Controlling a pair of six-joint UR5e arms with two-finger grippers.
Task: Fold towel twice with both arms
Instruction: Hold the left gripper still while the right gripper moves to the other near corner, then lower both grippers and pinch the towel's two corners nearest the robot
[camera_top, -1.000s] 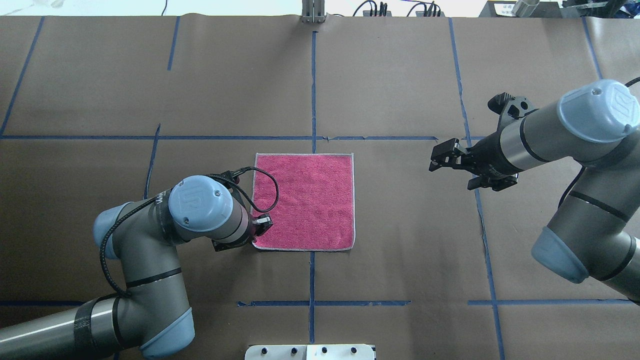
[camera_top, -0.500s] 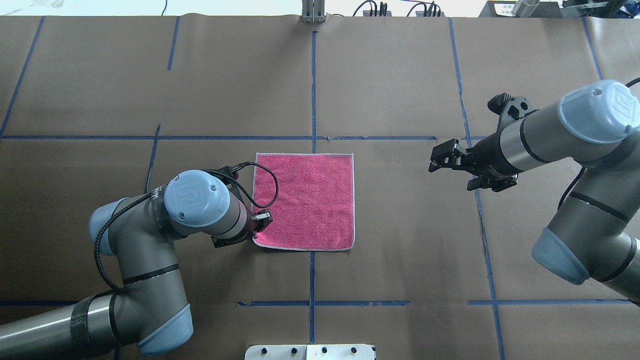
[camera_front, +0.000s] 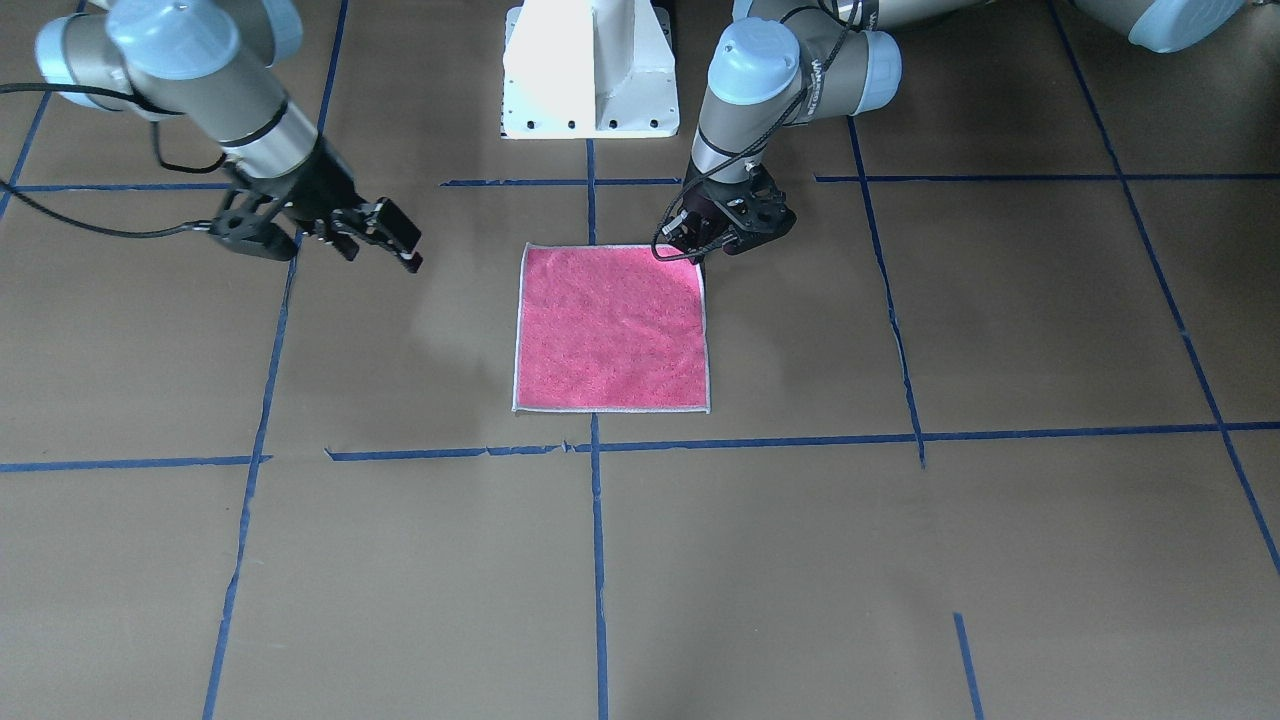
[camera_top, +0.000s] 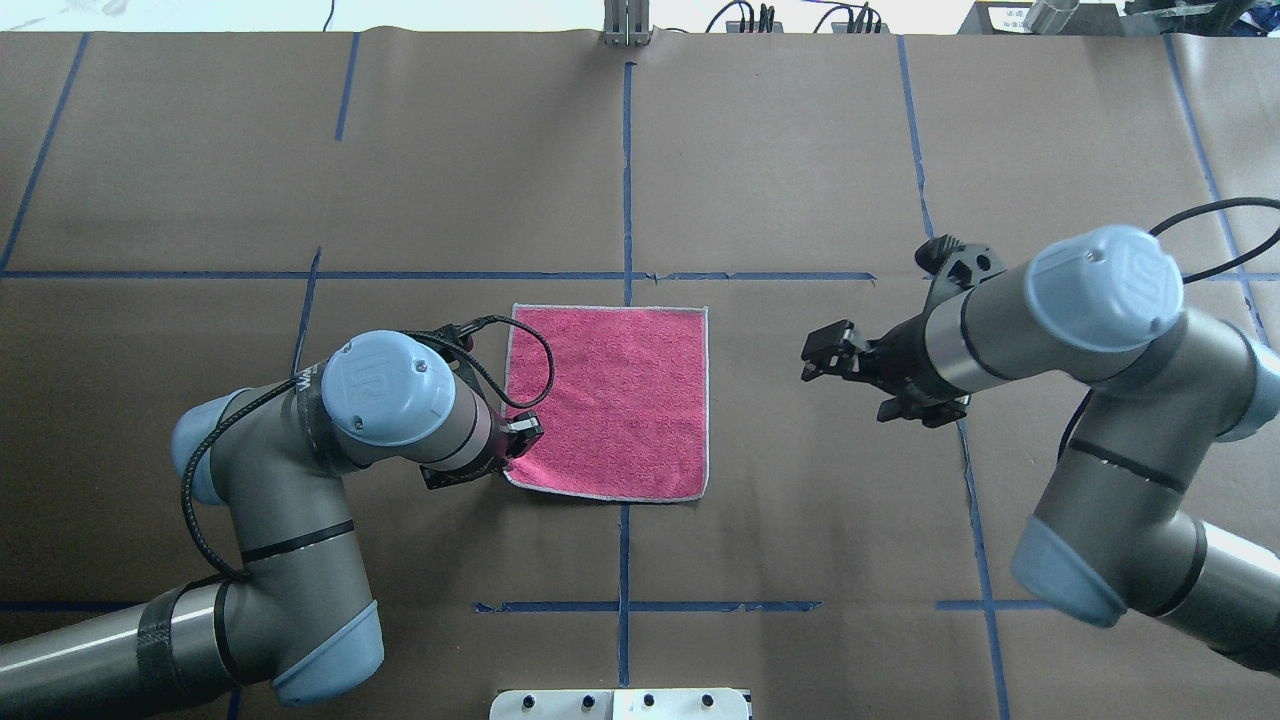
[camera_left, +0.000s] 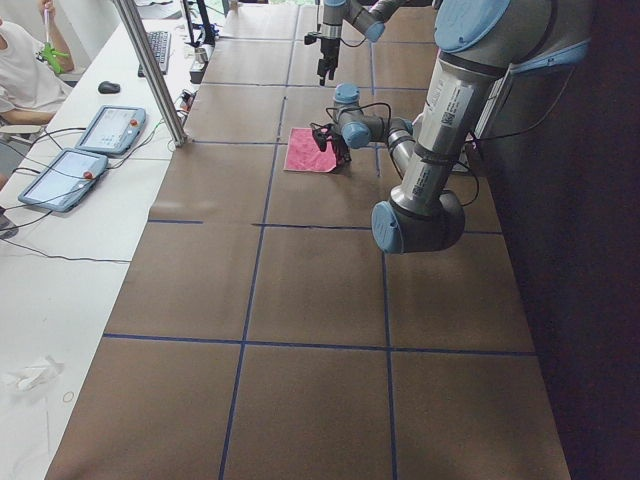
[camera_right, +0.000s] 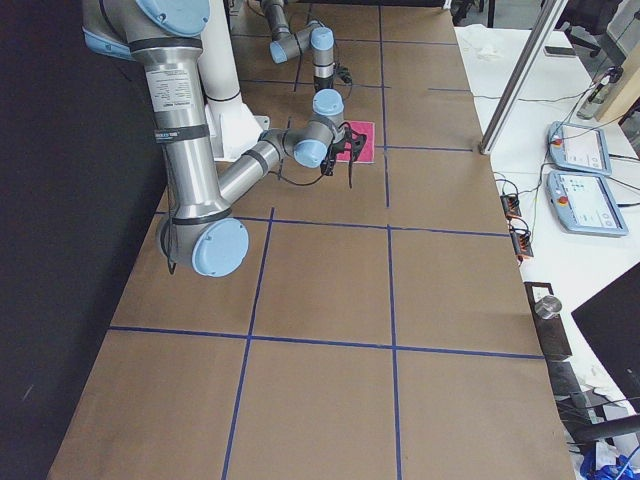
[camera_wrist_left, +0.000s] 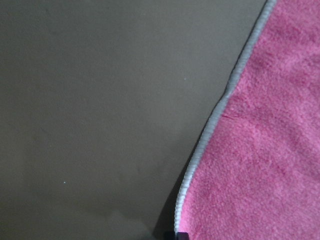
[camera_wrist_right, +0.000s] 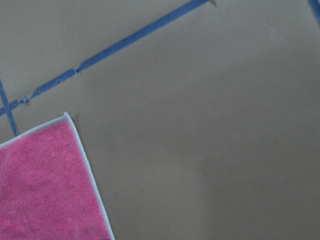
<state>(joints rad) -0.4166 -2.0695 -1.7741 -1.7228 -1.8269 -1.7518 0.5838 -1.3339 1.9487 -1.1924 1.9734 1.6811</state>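
The towel (camera_top: 620, 400) lies flat, pink face up, at the table's middle; it also shows in the front view (camera_front: 610, 330). My left gripper (camera_top: 522, 437) sits on the towel's near-left corner and is shut on it. In the front view the left gripper (camera_front: 688, 250) is at the corner nearest the robot base. The left wrist view shows the towel's grey edging (camera_wrist_left: 210, 130) buckled, with shadow beneath it. My right gripper (camera_top: 818, 357) is open and empty, hovering right of the towel and apart from it. The right wrist view shows the towel's far corner (camera_wrist_right: 40, 185).
The white pedestal (camera_front: 590, 70) stands behind the towel at the robot's side. Blue tape lines (camera_top: 626, 180) cross the brown table cover. A metal post (camera_left: 150, 70) and tablets (camera_left: 110, 128) stand on the operators' side table.
My right arm has swung left, bringing its open gripper closer to the towel. My left arm shifted slightly, and the towel's near-left corner drew in a little with it.
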